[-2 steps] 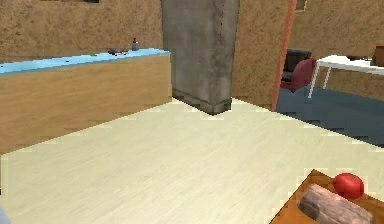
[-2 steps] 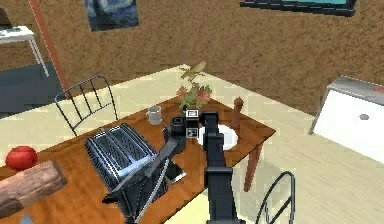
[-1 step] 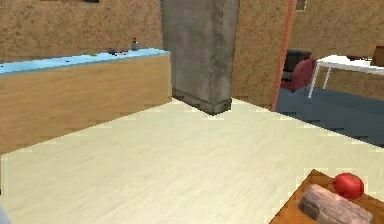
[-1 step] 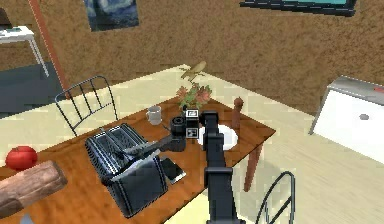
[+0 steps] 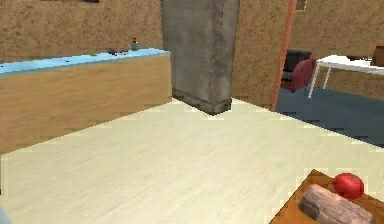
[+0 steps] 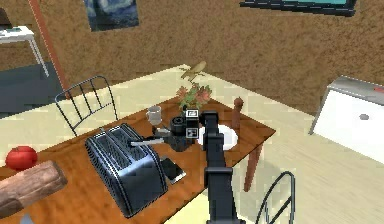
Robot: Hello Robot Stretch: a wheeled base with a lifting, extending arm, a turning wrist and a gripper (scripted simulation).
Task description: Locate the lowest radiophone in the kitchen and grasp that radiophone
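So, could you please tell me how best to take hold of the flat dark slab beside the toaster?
Probably across its narrow width, coming from above: the slab lies flat on the table, offering no raised side, and the toaster crowds one side.

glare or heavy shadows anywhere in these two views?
Forward view: the pale floor is evenly lit with no glare, and the far room past the doorway looks darker. Arm side view: pale highlights run along the dark toaster, and the white plate is the brightest spot on the table.
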